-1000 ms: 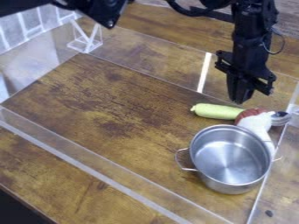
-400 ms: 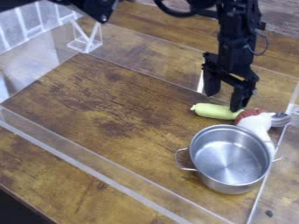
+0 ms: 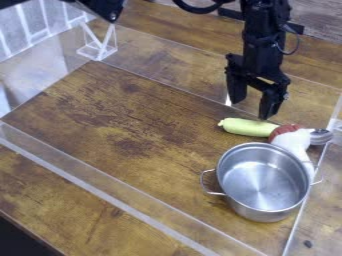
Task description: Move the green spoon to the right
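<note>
The green spoon [image 3: 243,127] is a small yellow-green pod-shaped piece lying flat on the wooden table, just above the steel pot [image 3: 262,180]. My black gripper [image 3: 254,101] hangs pointing down a little above and behind the spoon. Its two fingers stand apart, open, with nothing between them. It does not touch the spoon.
A red-and-white object [image 3: 297,136] lies right of the spoon, by the pot's rim. Clear acrylic walls [image 3: 80,190] border the wooden table [image 3: 120,115]. A clear rack [image 3: 94,42] stands at the back left.
The gripper has opened its fingers and shifted left and slightly up, away from above the red-and-white object. The spoon has stayed in place.
</note>
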`<action>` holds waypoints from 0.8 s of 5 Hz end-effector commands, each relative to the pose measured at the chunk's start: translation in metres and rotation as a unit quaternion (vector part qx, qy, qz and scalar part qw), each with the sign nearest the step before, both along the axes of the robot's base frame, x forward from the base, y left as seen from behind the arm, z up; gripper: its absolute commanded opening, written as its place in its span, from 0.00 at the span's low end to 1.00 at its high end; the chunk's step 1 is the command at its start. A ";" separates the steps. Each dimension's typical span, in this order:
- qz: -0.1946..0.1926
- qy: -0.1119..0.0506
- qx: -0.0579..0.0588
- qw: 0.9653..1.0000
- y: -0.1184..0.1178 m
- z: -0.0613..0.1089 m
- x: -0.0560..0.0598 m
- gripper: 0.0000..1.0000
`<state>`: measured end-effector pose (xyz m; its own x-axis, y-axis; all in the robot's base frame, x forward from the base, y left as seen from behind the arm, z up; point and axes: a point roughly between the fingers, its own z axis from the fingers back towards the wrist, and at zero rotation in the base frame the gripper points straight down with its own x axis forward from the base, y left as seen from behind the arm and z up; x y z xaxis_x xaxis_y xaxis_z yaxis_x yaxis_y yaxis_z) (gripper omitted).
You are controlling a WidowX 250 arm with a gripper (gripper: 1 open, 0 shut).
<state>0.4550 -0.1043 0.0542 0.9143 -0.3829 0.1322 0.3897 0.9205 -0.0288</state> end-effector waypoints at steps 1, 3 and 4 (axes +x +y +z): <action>0.006 -0.060 -0.012 0.998 -0.001 0.049 0.005 1.00; 0.088 -0.069 -0.010 0.994 0.030 0.055 0.009 1.00; 0.084 -0.074 -0.014 0.994 0.032 0.067 0.002 1.00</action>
<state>0.4532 -0.0760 0.0726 0.9580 -0.2308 0.1702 0.2373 0.9712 -0.0186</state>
